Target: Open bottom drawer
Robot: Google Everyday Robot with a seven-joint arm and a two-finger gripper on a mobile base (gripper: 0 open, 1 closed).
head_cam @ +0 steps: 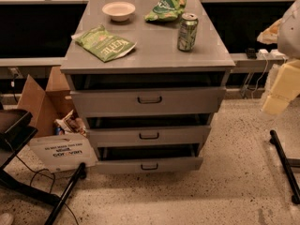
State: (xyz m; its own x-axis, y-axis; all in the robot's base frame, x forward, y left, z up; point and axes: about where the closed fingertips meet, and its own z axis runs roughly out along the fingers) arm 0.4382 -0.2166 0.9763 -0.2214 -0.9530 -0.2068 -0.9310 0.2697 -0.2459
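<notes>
Gripper (275, 102) — right edge, off bottom drawer (149, 165)

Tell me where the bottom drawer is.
Camera view, centre: the bottom drawer is lowest in the grey cabinet, directly under the middle drawer, just above the floor. The gripper hangs at the right edge, apart from it.

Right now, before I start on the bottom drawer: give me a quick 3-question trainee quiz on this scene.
1. True or false: the bottom drawer has the tallest front of the three.
2. What stands near the right edge of the cabinet top? A) mug B) can C) bottle
3. Fill in: the tool hangs at the picture's ____ edge, apart from the drawers.
Key: 1 false, it is the slimmest; 2 B; 3 right.
</notes>
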